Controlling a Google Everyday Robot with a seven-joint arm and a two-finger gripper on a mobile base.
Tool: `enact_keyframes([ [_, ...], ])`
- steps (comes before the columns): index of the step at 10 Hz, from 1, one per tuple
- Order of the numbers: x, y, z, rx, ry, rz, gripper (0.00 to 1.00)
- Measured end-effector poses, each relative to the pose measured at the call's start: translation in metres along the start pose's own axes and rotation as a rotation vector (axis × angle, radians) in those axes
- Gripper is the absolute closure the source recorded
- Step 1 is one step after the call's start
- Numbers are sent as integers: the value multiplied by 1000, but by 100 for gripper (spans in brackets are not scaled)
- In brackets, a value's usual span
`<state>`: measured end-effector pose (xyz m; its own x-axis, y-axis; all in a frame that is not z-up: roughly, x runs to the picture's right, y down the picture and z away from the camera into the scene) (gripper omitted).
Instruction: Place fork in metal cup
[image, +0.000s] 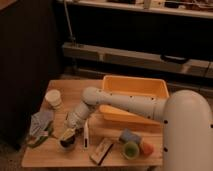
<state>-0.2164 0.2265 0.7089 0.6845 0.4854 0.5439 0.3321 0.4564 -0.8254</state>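
Camera view: the gripper (68, 133) hangs low over the front-left part of the wooden bench (115, 154), directly above the metal cup (66, 143), with the pale fork (66, 134) at its tip. Whether the fork is clamped or free cannot be told. The long white utensil (85, 134) lies just right of the cup; the white paper cup (53, 98) stands well apart behind it.

My gripper (68, 133), at the lower left of the frame, hides part of the metal cup (65, 143), and the fork (66, 134) there is too blurred to outline.
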Motion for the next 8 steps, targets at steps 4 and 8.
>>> enact_keyframes([
  [4, -1, 1, 1, -25, 11, -8, 72],
  [8, -5, 2, 0, -32, 19, -13, 32],
])
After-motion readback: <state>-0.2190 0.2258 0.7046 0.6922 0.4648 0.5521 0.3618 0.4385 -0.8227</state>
